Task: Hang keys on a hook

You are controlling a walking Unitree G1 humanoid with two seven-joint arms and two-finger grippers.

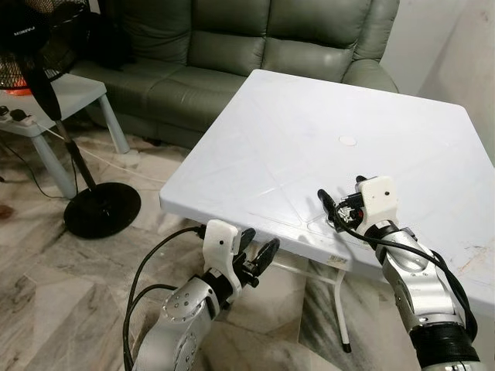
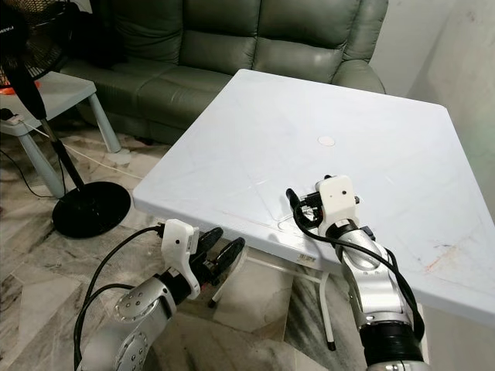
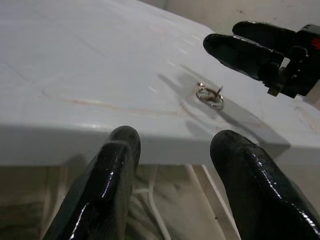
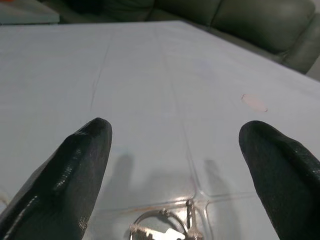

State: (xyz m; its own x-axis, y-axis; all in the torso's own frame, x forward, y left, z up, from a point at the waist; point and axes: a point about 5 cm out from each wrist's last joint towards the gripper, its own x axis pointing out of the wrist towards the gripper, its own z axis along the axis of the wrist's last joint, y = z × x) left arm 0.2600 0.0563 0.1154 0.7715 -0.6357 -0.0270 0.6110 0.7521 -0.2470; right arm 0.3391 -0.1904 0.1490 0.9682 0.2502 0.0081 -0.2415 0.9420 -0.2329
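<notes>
A black standing fan (image 1: pixel 46 85) stands on the floor, well to the left of the white table (image 1: pixel 294 131), beside a small pale side table (image 1: pixel 69 97). A green sofa (image 1: pixel 232 54) sits behind the white table. The left gripper (image 1: pixel 259 259) hovers just off the white table's near edge, its fingers (image 3: pixel 110 185) spread apart and holding nothing. The keys (image 3: pixel 210 95), a small metal ring, lie flat on the white table close to that near edge. The right gripper (image 1: pixel 331 207) hovers just above the keys, its fingers (image 4: pixel 80 165) wide apart with the keys (image 4: pixel 165 230) between them, untouched.
</notes>
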